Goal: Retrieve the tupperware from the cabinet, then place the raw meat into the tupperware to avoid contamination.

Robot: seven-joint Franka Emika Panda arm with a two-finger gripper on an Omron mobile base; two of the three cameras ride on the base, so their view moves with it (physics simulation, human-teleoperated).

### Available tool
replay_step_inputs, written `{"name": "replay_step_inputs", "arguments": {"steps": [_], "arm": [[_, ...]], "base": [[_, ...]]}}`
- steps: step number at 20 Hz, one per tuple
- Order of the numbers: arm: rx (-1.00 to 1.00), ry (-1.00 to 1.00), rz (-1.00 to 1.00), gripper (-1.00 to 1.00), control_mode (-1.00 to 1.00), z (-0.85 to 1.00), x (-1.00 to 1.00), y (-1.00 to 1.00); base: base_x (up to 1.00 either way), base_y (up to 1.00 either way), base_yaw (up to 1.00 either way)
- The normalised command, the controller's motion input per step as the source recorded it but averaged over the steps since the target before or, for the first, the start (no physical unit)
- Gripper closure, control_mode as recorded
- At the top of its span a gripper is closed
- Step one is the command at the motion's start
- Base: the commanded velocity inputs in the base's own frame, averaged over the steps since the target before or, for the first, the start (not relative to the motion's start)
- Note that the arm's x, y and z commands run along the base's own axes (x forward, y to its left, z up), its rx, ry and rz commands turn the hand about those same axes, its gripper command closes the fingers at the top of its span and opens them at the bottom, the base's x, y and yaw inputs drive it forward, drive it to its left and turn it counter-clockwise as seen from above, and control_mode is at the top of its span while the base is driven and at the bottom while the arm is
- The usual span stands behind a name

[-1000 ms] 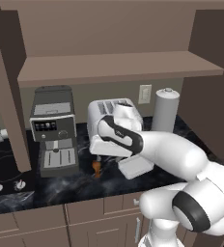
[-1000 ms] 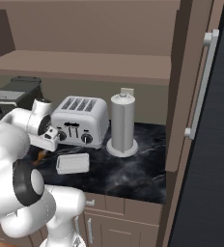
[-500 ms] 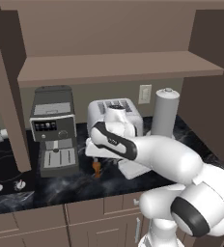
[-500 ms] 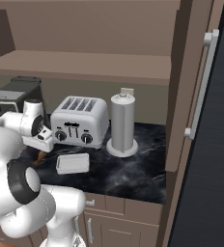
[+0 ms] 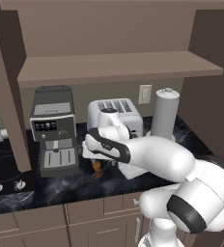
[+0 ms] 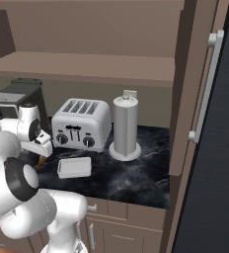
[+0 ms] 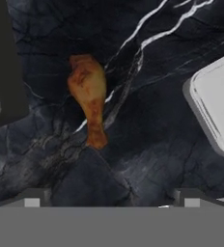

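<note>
The toaster (image 5: 115, 115) is the shiny silver box with four slots, and it stands at the back of the dark marble worktop (image 6: 136, 173). Everything else is easy to find from it. The raw meat (image 7: 90, 98) is a tiny orange-brown drumstick, and it lies flat on the worktop just in front of the toaster, toward the side where the coffee machine (image 5: 52, 129) stands. Nothing touches the meat. The tupperware (image 6: 74, 167) is a small flat white box, and it sits on the worktop right in front of the toaster too, near the meat but apart from it. It has nothing inside that I can see. The white robot arm bends down in front of the toaster, and its gripper (image 7: 112, 197) hangs over the meat. The jaws are wide open and they hold nothing. In the hand view the drumstick lies a bit ahead of the two dark tips, and a corner of the white box shows at the far edge. A tall grey cylinder (image 6: 125, 127) stands on the worktop just beside the toaster, on the side away from the coffee machine. Above the toaster is the brown wooden cabinet (image 5: 119, 67) with a plain shelf, and its door (image 6: 203, 99) with a long silver handle stands open, past the cylinder.
</note>
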Motion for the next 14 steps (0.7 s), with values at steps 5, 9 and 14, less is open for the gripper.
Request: {"name": "replay_step_inputs", "arguments": {"steps": [5, 9, 14], "arm": [[-0.02, -0.03, -0.03, -1.0, -1.0, -0.12, 0.17, 0.04], [-0.01, -0.04, -0.04, -1.0, -1.0, -0.19, 0.16, 0.06], [0.0, -0.03, -0.04, -1.0, -1.0, -0.2, 0.05, 0.06]], "base": [[0.0, 0.0, 0.0], [0.0, 0.0, 0.0], [0.0, 0.0, 0.0]]}}
